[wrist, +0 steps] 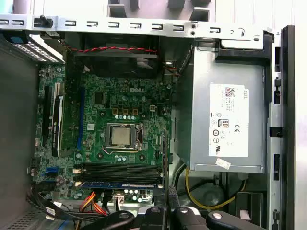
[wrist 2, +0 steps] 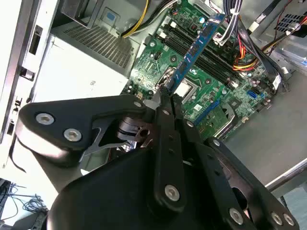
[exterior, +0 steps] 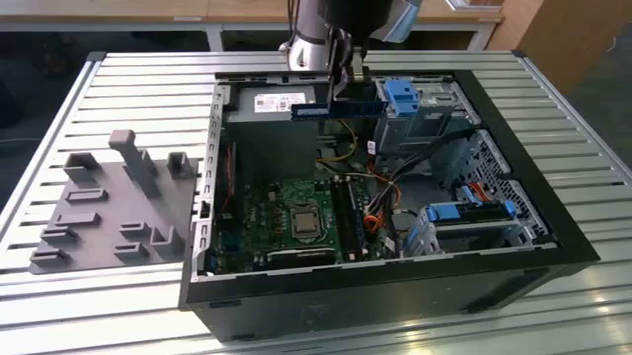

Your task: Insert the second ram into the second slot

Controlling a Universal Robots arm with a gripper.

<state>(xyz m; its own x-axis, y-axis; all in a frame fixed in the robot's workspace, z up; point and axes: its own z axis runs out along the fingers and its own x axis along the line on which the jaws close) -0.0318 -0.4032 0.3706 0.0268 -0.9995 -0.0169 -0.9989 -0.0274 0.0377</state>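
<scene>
Holds the second ram (exterior: 339,109) pinched between closed fingers (exterior: 348,80), level, at upper centre of the exterior view, above the open computer case (exterior: 375,285), apart from the motherboard (exterior: 277,200).

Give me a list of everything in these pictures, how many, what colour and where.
computer case: one, black, open, on the slatted table.
motherboard: one, green, on the case floor.
power supply: one, grey, inside the case beside the motherboard.
drive-bay clips: two, bright blue, inside the case toward the exterior view's right.
fixture plate: one, grey, on the table, to the exterior view's left of the case.
second ram: one, blue, in the air above the open case.
hand: one, dark, shut on the second ram.
</scene>
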